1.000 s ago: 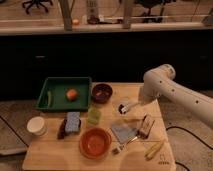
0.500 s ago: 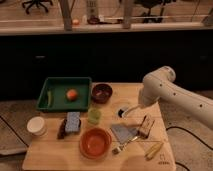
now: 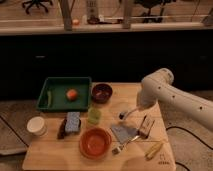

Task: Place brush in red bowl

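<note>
My gripper (image 3: 139, 106) is at the end of the white arm, above the right half of the wooden table (image 3: 55, 155). It is starting to open around the brush (image 3: 129, 112). The cream handle slants down and left from the gripper, and the dark bristle head hangs just above the table. The red bowl (image 3: 95, 142) stands at the front middle of the table, down and left of the brush head, with nothing in it.
A grey cloth (image 3: 123, 132) and a metal utensil (image 3: 125, 145) lie between the bowl and the gripper. Also there: a brown block (image 3: 146, 126), a yellowish stick (image 3: 154, 149), a maroon bowl (image 3: 102, 92), a green cup (image 3: 93, 116), a sponge (image 3: 73, 121), a white cup (image 3: 36, 125) and a green tray (image 3: 64, 85).
The gripper and the brush have moved a little towards the front of the table. Nothing else has moved.
</note>
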Tool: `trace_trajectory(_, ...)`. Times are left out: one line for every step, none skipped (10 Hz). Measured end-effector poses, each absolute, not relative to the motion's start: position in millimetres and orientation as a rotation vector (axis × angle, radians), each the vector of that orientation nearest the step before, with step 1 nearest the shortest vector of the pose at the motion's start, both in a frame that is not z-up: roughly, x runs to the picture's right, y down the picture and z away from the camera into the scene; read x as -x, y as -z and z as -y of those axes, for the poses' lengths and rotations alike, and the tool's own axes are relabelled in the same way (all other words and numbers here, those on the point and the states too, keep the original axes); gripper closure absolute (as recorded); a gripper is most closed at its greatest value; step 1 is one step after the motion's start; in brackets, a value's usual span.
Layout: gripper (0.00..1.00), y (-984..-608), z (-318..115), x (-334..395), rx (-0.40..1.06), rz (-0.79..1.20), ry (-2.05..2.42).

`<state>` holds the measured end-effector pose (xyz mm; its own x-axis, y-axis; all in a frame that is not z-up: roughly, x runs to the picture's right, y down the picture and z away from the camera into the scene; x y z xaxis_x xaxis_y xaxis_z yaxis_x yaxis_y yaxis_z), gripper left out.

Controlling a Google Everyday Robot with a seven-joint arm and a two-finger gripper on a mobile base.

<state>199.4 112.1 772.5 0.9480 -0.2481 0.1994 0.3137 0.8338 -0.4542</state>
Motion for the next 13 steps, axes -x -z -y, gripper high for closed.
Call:
trace_trajectory(0.87, -773, -114, -199, 0.503, 0.133, 0.296)
trace_trajectory(0.87, -772, -115, -198, 0.502, 0.134, 0.296)
trace_trajectory(0.87, -771, -117, -195, 0.503, 0.137, 0.295)
trace_trajectory(0.84, -771, -120, -192, 0.503, 0.139, 0.291)
trace_trajectory(0.77, -772, -121, -189, 0.5, 0.138, 0.286)
trace_trajectory(0.67, -774, -123, -186, 0.498, 0.141, 0.278)
trace_trajectory(0.65, -775, -124, -186, 0.497, 0.142, 0.274)
trace_trajectory(0.65, -776, -126, -185, 0.496, 0.144, 0.267)
trace_trajectory(0.65, -778, -127, -182, 0.496, 0.143, 0.266)
trace_trajectory(0.65, -779, -128, -178, 0.497, 0.147, 0.267)
trace_trajectory(0.65, -781, -129, -174, 0.499, 0.147, 0.266)
trace_trajectory(0.68, -782, -131, -173, 0.498, 0.146, 0.266)
trace_trajectory(0.71, -782, -133, -171, 0.501, 0.147, 0.26)
